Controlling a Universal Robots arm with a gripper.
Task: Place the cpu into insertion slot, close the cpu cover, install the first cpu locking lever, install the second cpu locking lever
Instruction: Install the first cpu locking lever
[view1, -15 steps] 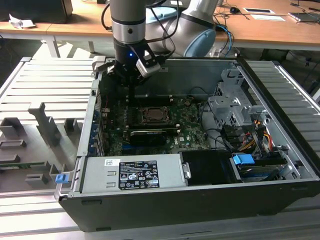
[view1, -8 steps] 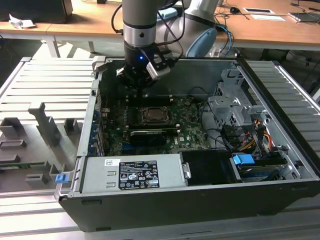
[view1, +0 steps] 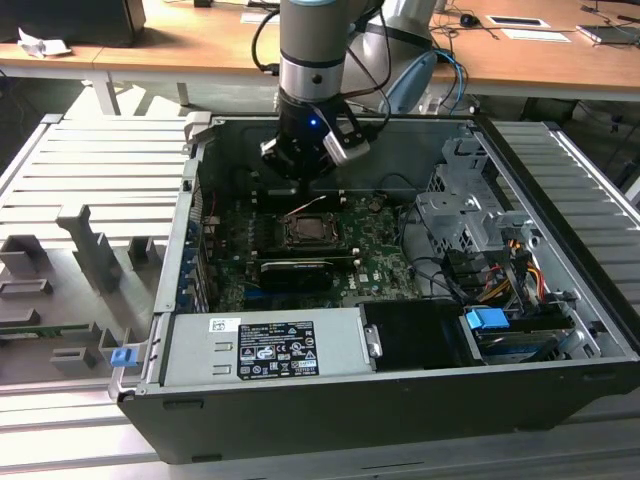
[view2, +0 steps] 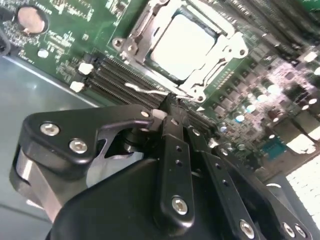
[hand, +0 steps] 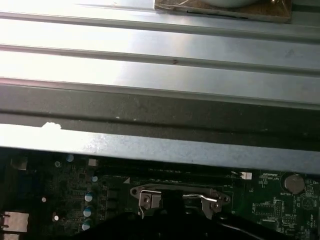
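Jaws of the gripper (view2: 167, 112) are pressed together at their tips, right at a thin wire locking lever (view2: 145, 90) at the near edge of the socket; whether they pinch it or merely touch it cannot be told. The cpu (view2: 187, 45) already lies in the insertion slot (view1: 307, 232), and the cpu cover (view2: 222, 47) is folded down over it, its window framing the pale chip face.

Step in hand, by judgement: installing a cpu locking lever. The wire stands raised at an angle from the socket edge. The next move calls for pressing the lever flat and tucking its end under the retaining hook without side load on the cover.

Edges and room: memory slots (view2: 117, 75) run just beside the lever, between it and the chassis wall (hand: 160, 55). The green motherboard (view1: 375, 275) surrounds the socket, and a long black card (view1: 297, 271) lies just beside it. Open room is mainly straight above the socket.
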